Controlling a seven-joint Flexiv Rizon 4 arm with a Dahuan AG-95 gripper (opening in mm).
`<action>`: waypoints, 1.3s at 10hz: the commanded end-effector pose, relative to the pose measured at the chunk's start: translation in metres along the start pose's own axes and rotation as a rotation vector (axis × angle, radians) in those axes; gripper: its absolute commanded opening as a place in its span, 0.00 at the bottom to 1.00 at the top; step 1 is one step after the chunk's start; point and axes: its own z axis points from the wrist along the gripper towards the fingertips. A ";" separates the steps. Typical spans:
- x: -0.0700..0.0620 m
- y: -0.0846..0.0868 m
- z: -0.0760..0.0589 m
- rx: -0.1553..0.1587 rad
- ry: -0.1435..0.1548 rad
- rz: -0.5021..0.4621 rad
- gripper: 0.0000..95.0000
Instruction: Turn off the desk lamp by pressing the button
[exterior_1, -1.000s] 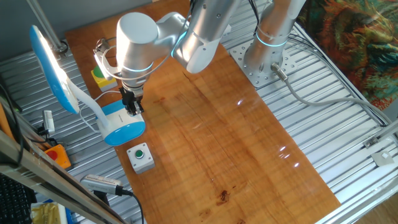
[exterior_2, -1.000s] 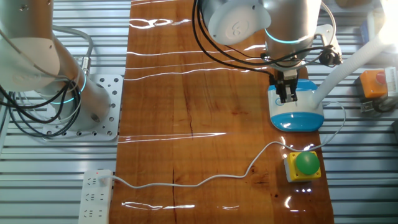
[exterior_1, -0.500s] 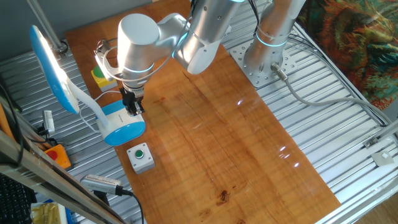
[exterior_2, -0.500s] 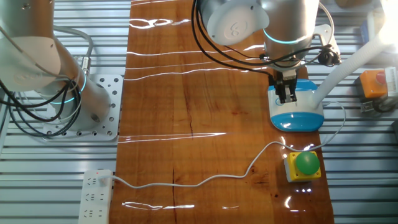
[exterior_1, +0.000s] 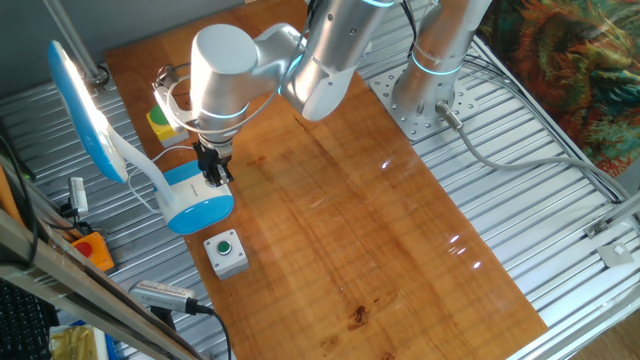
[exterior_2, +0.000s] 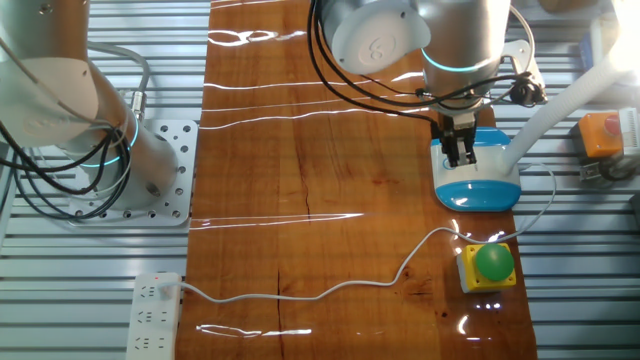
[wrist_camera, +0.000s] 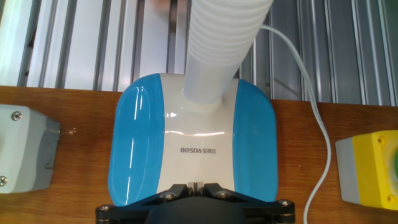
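The desk lamp stands at the table's edge, its blue base (exterior_1: 196, 204) with a white top panel (wrist_camera: 194, 134) under my gripper (exterior_1: 214, 177). Its curved white neck (wrist_camera: 217, 50) rises to the long blue-edged head (exterior_1: 84, 110). In the other fixed view my gripper (exterior_2: 457, 160) points straight down onto the base (exterior_2: 478, 180). In the hand view my gripper (wrist_camera: 195, 185) is shut, its fingertips touching each other at the near edge of the white panel. The button is hidden beneath them.
A green button on a grey box (exterior_1: 226, 252) sits on one side of the lamp, and a green button on a yellow box (exterior_2: 489, 266) on the other. A white cable (exterior_2: 400, 270) runs to a power strip (exterior_2: 155, 315). An orange device (exterior_2: 605, 133) lies off the table.
The arm's upper part has shifted very slightly. The fingertips stay at the same spot on the lamp base.
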 end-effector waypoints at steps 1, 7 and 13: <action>0.000 0.000 0.000 0.000 -0.001 0.001 0.00; 0.003 -0.001 0.002 0.001 -0.003 -0.012 0.00; 0.004 -0.002 0.002 0.001 -0.008 -0.024 0.00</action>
